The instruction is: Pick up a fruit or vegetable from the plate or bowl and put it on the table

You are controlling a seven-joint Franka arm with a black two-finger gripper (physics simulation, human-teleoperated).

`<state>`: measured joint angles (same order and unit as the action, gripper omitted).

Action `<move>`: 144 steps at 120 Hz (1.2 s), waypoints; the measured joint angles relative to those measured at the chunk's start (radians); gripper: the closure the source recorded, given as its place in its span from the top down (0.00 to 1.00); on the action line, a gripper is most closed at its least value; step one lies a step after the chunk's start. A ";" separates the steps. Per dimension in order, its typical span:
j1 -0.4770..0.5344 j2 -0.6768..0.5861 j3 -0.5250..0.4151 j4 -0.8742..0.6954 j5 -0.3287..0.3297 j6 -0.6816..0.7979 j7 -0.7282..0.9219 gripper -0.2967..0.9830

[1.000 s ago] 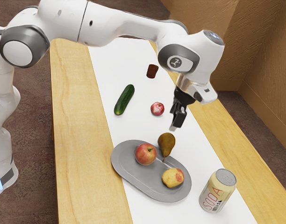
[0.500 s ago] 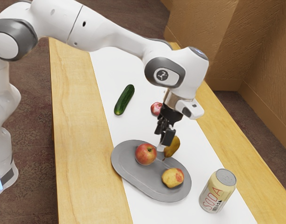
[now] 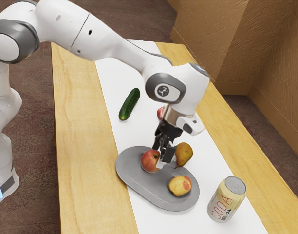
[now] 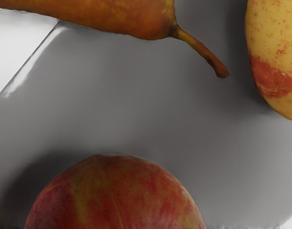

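Hand (image 3: 159,156) lower now, by apple (image 3: 148,162) at its two o'clock, jaws open; pear (image 3: 184,154) shifted toward exterior view's three o'clock; apple grab likely next

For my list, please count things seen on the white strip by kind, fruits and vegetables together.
Fruits and vegetables: 5 (red apple, brown pear, yellow-red fruit, green cucumber, partly hidden red one)
Grey oval plate: 1
Yellow soda can: 1
Total: 7

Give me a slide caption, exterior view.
Robot hand down by a red apple on a gray plate, soda can nearby.
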<state>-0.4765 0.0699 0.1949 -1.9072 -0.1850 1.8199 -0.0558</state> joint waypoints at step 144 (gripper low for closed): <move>0.019 -0.187 0.122 -0.024 0.173 -0.025 -0.044 0.57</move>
<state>-0.4577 -0.1173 0.3167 -1.9317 -0.0124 1.7953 -0.0995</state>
